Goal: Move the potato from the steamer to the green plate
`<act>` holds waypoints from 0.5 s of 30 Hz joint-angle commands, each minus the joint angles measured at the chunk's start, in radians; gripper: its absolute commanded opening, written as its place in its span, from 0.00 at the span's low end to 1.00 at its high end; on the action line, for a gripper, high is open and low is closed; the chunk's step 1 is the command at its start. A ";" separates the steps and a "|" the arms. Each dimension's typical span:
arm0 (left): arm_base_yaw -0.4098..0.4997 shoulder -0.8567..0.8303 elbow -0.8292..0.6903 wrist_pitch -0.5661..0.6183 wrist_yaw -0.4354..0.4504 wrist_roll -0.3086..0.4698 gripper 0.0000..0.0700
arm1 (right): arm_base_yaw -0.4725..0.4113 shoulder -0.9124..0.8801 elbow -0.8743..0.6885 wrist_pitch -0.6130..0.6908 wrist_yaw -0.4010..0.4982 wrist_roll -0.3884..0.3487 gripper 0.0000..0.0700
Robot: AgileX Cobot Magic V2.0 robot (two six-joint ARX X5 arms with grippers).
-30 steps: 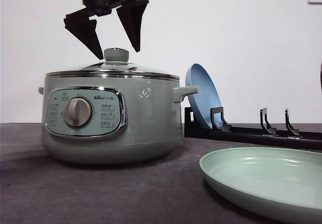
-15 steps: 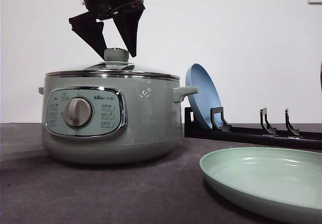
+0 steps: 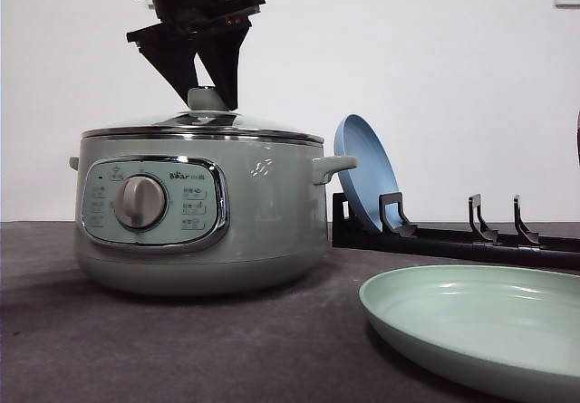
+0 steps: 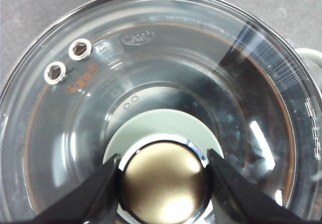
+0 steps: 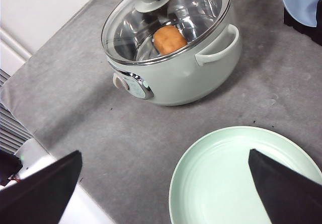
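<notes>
Two black fingers of your left gripper (image 4: pixel 163 183) pinch the lid knob (image 4: pixel 164 181) of the steamer (image 3: pixel 199 213), one on each side and touching it. Under the glass lid (image 5: pixel 166 22), below those jaws, the potato (image 5: pixel 169 39) lies inside the pot. Your right gripper (image 5: pixel 166 189) hangs with jaws spread wide over the green plate (image 5: pixel 236 183).

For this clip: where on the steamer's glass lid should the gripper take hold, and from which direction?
By the round knob at the centre of the glass lid, coming straight down from above. The knob stands proud of the domed, smooth glass, which offers no edge to pinch. The left gripper already has a finger on each side of it, so a squeeze there and a vertical lift should work.
</notes>
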 commanded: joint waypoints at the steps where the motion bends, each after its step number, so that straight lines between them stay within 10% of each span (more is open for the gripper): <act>1: -0.008 0.025 0.028 -0.007 -0.002 -0.008 0.00 | 0.003 0.003 0.017 0.010 0.003 -0.012 1.00; 15: -0.008 0.025 0.231 -0.114 -0.002 -0.023 0.00 | 0.003 0.003 0.017 0.010 0.003 -0.012 1.00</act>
